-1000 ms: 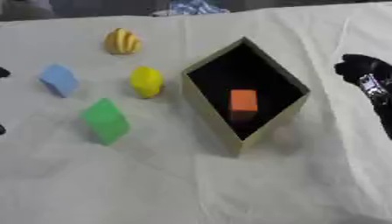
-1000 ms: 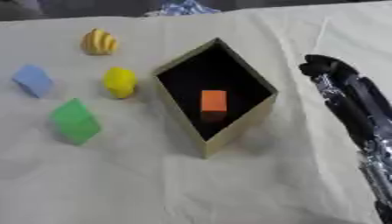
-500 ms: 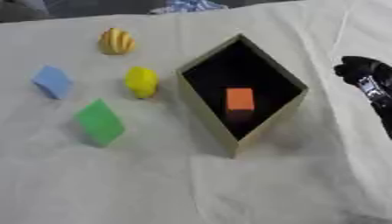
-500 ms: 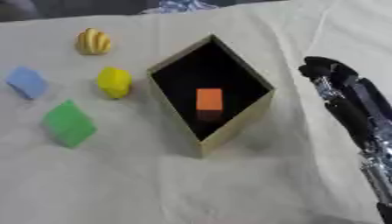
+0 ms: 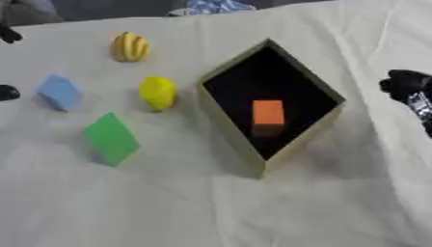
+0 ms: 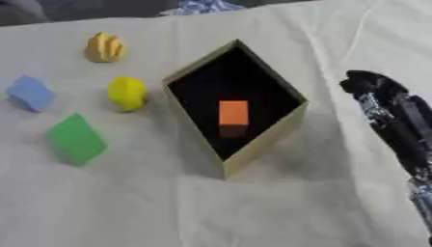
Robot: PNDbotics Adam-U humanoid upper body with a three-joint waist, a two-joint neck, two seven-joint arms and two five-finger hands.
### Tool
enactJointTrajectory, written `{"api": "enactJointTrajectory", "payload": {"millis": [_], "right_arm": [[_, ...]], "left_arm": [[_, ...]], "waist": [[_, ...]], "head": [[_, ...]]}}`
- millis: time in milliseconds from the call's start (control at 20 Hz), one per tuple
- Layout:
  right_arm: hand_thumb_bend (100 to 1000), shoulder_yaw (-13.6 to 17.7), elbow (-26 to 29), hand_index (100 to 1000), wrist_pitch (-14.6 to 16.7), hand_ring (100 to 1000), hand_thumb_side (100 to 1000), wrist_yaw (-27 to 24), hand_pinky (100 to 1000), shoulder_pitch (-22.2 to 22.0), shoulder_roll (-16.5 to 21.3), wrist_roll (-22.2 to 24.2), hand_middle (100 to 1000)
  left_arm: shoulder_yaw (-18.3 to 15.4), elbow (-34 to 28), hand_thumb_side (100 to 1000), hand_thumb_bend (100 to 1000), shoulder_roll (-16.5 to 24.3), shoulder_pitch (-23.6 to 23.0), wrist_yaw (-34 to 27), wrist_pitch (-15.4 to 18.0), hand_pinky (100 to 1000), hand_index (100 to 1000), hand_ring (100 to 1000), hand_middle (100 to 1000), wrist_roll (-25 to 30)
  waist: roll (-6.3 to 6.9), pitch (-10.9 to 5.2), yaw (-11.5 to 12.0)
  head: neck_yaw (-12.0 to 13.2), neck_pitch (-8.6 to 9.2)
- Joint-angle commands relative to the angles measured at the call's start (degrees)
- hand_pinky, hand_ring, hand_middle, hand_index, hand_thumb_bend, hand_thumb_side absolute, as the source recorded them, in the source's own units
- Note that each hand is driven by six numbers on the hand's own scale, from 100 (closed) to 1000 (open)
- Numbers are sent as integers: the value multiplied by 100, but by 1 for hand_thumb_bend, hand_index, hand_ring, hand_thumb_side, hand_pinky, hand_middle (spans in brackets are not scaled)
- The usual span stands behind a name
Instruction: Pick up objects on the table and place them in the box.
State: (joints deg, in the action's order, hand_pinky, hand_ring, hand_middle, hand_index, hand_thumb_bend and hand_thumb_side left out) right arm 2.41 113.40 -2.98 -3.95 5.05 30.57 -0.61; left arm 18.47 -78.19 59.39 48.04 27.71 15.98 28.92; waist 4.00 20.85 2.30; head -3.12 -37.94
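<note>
Box [image 6: 262,137] centre, orange block [image 6: 233,113] already inside. Four pieces left of box: yellow [image 6: 128,92] nearest, striped [image 6: 104,47] far, blue [image 6: 30,92] leftmost, green [image 6: 76,139] near. Right hand [image 6: 371,86] right of box, box between it and pieces; finger state: cannot tell. Left hand [image 5: 6,92] at left edge, beside blue piece, likely nearer; fingers unclear.

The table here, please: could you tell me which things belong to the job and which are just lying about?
Job:
box
orange block, inside it
green block
blue block
yellow piece
striped yellow piece

Lying about:
patterned cloth at the far edge
white tablecloth
</note>
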Motion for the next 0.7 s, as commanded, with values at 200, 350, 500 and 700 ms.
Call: {"api": "enactJointTrajectory", "payload": {"millis": [200,350,500,700], "right_arm": [[100,2,120,851,14,859,776,29,926,68,151,17,757],[100,-6,120,851,22,859,777,29,925,88,147,26,758],[100,2,120,850,24,859,781,32,924,90,144,19,758],[100,3,120,850,22,859,782,32,924,95,138,15,758]], "left_arm": [[33,677,665,619,-317,508,241,367,841,934,802,795,57],[56,933,588,633,-481,673,350,545,849,932,814,802,185],[48,1086,418,662,-529,721,365,711,863,933,832,814,410],[-11,1153,338,677,-536,741,302,824,863,923,832,810,690]], "waist": [[-53,-29,-26],[-69,12,-42],[-73,49,-44],[-74,74,-37]], "head": [[106,172],[147,208],[162,225],[166,232]]}}
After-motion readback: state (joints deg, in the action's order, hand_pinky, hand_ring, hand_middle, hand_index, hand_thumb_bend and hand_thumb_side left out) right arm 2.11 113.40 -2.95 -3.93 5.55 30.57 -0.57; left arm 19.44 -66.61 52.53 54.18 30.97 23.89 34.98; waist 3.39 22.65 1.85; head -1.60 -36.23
